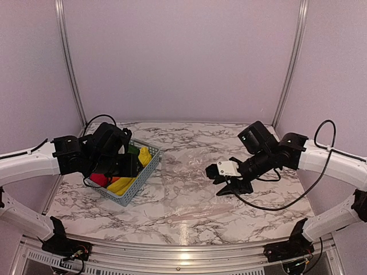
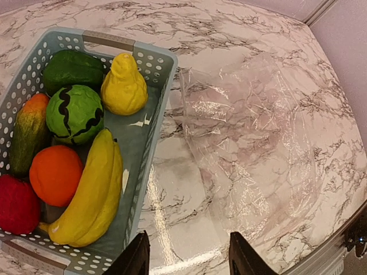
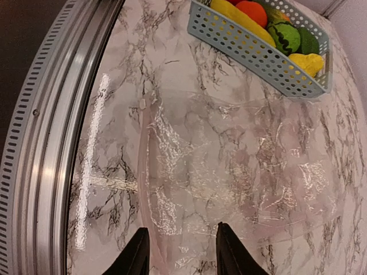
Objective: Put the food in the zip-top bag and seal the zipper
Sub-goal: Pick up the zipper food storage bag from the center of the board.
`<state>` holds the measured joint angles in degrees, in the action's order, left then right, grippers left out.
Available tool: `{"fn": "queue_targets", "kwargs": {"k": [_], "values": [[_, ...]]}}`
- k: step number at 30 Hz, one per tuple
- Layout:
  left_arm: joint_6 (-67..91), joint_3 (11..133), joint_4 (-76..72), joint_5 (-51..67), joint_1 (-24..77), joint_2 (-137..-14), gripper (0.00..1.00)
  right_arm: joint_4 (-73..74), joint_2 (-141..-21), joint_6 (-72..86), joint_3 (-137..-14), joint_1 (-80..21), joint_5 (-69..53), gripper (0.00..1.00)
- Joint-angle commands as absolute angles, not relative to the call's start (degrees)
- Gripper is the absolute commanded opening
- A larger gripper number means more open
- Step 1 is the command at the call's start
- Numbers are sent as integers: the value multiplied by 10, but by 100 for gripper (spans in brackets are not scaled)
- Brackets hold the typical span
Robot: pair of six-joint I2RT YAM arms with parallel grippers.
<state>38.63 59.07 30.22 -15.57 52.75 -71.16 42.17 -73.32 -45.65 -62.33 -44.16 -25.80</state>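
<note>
So, food in basket, bag flat.

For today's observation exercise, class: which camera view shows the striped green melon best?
The left wrist view: the melon sits large and unobstructed in the basket, stripes clear. The right wrist view shows it small, near the frame's top edge. In the top view the left arm seems to hide it.

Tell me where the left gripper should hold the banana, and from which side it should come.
Probably across its middle, straight down from above. The banana lies flat in the basket, so its narrow width suits the open left gripper. One finger fits the bare floor strip by the wall; the other must squeeze in beside the orange, which seems to touch it.
</note>
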Motion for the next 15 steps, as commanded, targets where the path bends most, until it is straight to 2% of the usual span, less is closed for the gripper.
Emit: {"fn": "queue_targets", "kwargs": {"k": [1,9,15], "values": [[391,596,267,-146,555,-756,49,451,-707,-497,-575,-508,-218,38],[432,620,239,-138,561,-794,51,360,-751,-479,-522,-561,-117,39],[466,597,210,-152,561,-776,53,297,-794,-472,-512,-572,-61,61]]}}
